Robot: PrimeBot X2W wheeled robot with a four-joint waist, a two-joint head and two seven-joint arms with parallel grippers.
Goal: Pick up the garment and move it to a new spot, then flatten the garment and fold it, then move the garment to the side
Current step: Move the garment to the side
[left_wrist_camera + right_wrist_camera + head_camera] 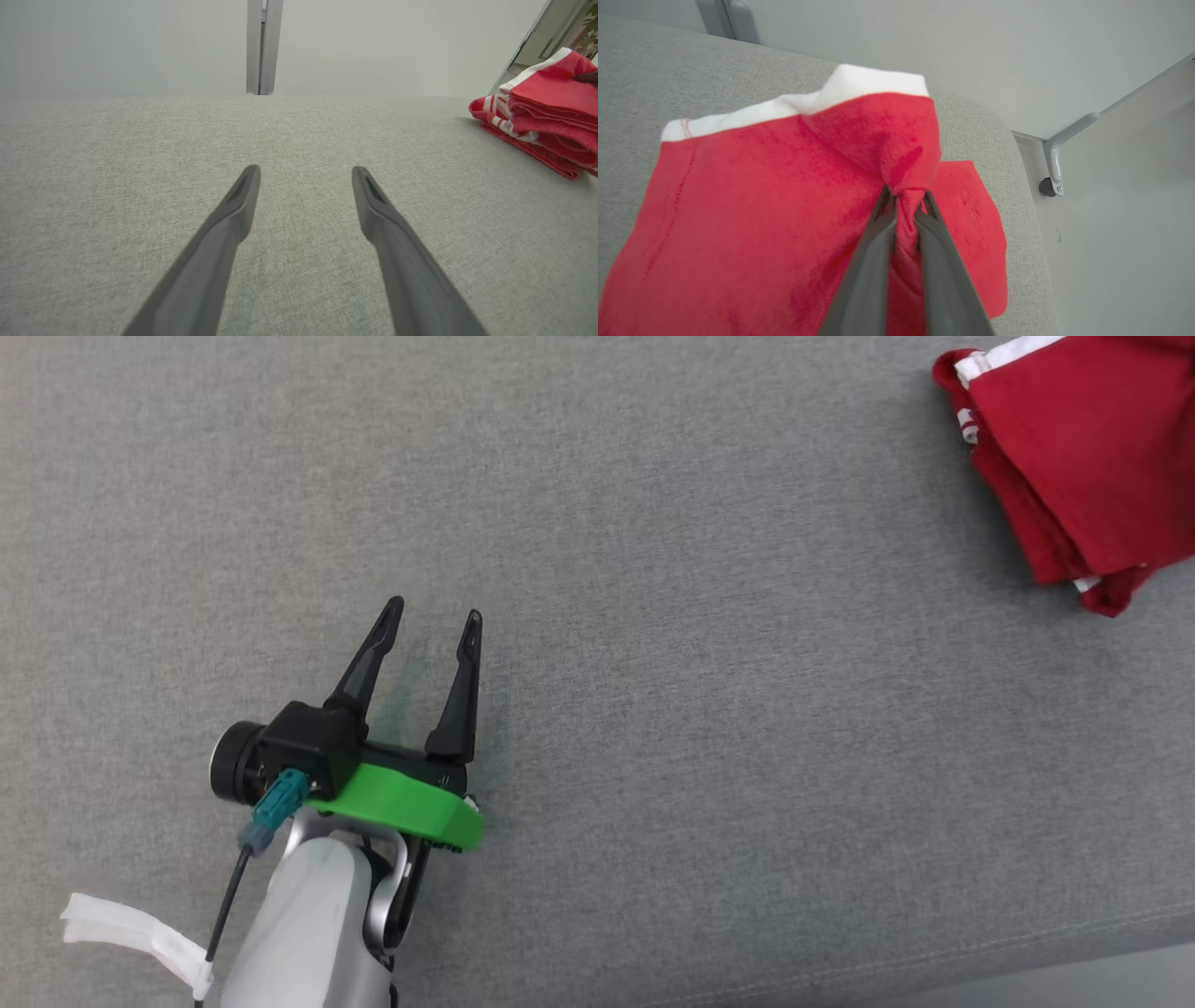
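The garment [1083, 457] is red with white trim, folded into a thick stack at the far right of the grey cushion [653, 616]. In the left wrist view the garment [546, 112] lies at the right edge. My right gripper [906, 198] is shut on a pinched fold of the garment [761, 210], lifting the red cloth into a peak near its white band. My left gripper [434, 611] rests low over bare cushion at the lower left, fingers spread open with nothing between them; the same open gap appears at my left gripper [306, 172] in its wrist view.
The cushion's rounded corner [1017, 154] ends just beyond the garment, with pale floor and a metal frame leg with a caster [1052, 172] past it. A white strip [131, 929] hangs by my left forearm. A vertical metal post [264, 46] stands behind the cushion.
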